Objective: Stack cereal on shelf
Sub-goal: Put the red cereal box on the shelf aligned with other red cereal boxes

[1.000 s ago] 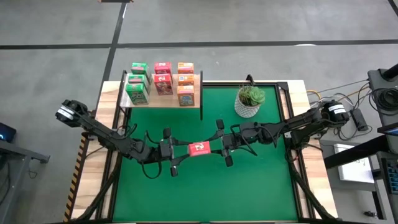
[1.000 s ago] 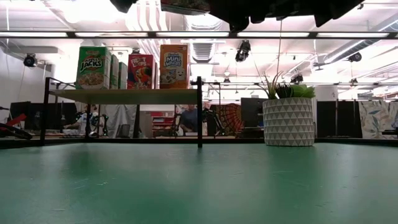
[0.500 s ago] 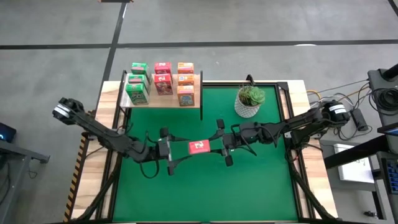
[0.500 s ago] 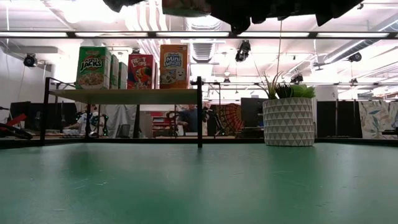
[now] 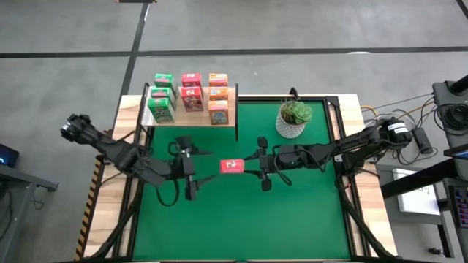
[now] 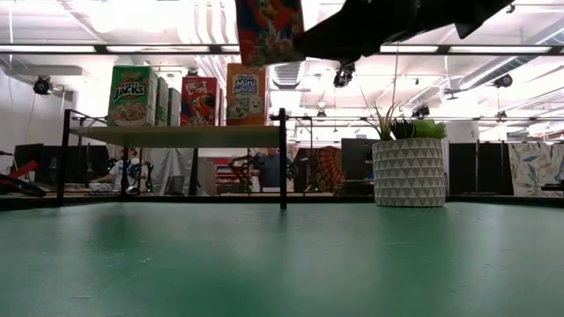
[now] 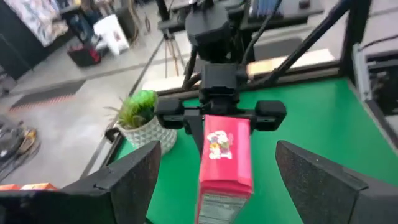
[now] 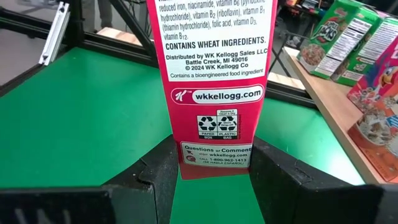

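Pink cereal box [image 5: 232, 166] held by right claw [image 5: 257, 169], seemingly midair.

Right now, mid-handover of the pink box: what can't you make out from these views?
- Pink cardboard cereal box: low view, top cut by the frame edge.
- Right gripper pads' contact: right wrist view, hidden behind the box.
- Rear cereal rows on the light-wood shelf: low view, hidden by the front boxes.
- Prints on the shelved boxes: high view, too small.
- Left gripper: open, clear of the box.

Pink cereal box [image 5: 232, 166], green table mat [image 5: 307, 212], white triangle-patterned plant pot [image 6: 409, 173], light-wood shelf [image 5: 191, 120], dark arms
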Controlling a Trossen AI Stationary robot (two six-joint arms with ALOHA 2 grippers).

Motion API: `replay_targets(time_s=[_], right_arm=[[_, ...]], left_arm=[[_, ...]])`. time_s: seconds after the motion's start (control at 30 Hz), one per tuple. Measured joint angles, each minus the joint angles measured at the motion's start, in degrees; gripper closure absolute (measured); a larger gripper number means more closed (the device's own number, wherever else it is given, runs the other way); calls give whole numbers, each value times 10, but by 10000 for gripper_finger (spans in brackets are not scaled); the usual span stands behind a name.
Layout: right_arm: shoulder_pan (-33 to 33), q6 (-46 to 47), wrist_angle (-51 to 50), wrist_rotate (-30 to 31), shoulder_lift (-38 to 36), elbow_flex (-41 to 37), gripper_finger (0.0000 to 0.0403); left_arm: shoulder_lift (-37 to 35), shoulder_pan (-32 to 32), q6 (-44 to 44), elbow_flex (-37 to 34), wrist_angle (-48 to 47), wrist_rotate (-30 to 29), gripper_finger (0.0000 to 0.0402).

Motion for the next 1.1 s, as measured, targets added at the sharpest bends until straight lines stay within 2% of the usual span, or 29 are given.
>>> replay_targets(time_s=[0.13, 0.2, 0.33, 0.47, 0.77, 1.1], right_arm=[[0, 0, -1, 0, 0, 0, 241], [0, 0, -2, 0, 0, 0, 241], [0, 0, -2, 0, 0, 0, 241], [1, 0, -2, 0, 0, 0, 241], [1, 1, -1, 0, 0, 0, 241], [-1, 5, -2, 2, 0, 0, 241]], left_arm=[[65, 12, -26, 92, -101, 2, 102], [97, 21, -35, 127, -133, 25, 102], [153, 41, -35, 177, -156, 76, 102], [193, 59, -39, 212, -219, 76, 102], [213, 84, -40, 223, -240, 76, 108], [211, 85, -40, 223, -242, 78, 182]])
